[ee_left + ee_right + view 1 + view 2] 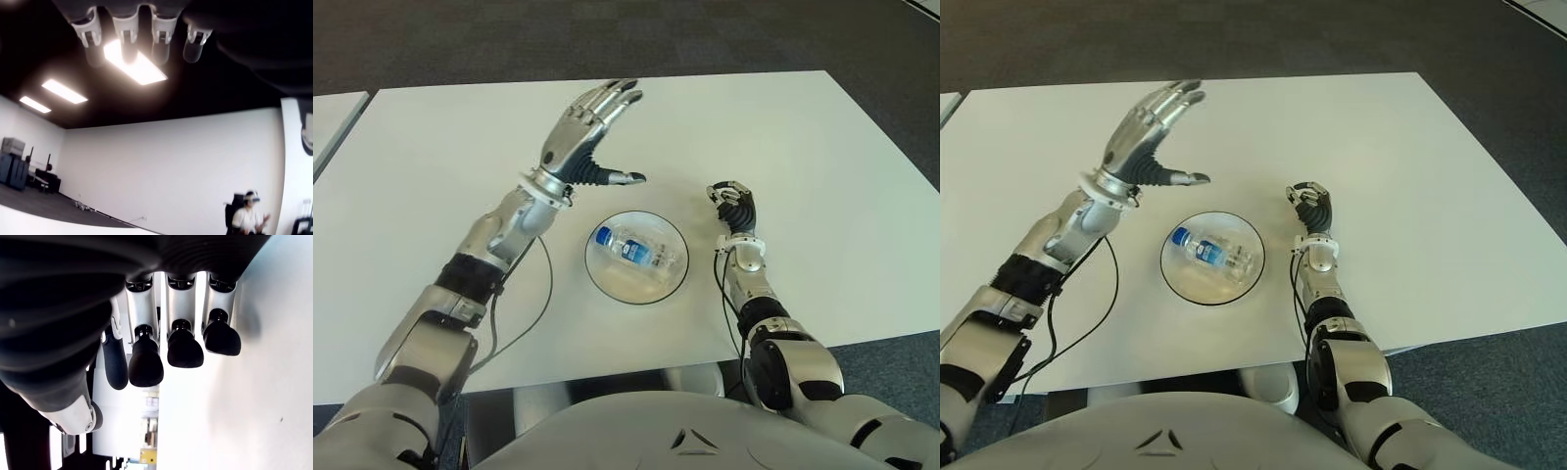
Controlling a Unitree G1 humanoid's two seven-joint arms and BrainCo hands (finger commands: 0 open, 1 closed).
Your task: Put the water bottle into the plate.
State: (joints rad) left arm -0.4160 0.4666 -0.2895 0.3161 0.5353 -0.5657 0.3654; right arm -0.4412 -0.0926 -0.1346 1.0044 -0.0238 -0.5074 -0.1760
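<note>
Left hand (592, 127) empty; water bottle (636, 250) flat, diagonal

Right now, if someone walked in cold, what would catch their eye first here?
Probably the clear plastic water bottle with a blue cap and label, lying on its side inside the round white plate at the near middle of the white table. Next, the silver left hand, raised above the table beyond the plate with fingers spread and empty. The right hand shows curled just right of the plate.
</note>
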